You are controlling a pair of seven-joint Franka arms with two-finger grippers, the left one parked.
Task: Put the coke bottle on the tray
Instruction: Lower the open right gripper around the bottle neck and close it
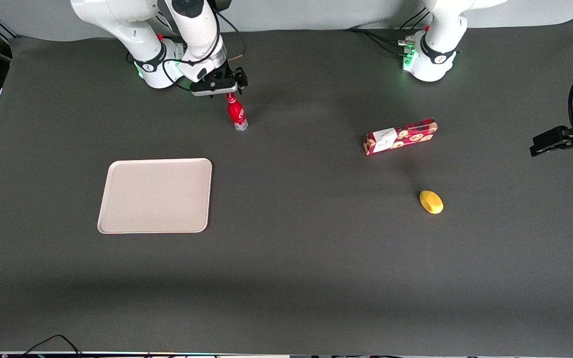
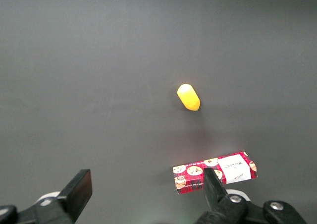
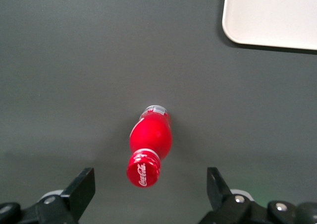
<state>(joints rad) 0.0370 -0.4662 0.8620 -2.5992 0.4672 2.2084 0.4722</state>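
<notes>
One pincer (image 3: 148, 192) spread above coke bottle (image 1: 237, 114) | tray (image 1: 117, 219) nearer | cookie box (image 1: 401, 136) apart

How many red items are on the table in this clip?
2. The coke bottle stands just under the open gripper, farther from the camera than the tray. The cookie box lies toward the parked arm's end.

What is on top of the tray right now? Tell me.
Nothing: the tray shows only its bare beige surface, fully uncovered. The coke bottle stands on the table, farther from the front camera, with the open gripper above its cap.
</notes>
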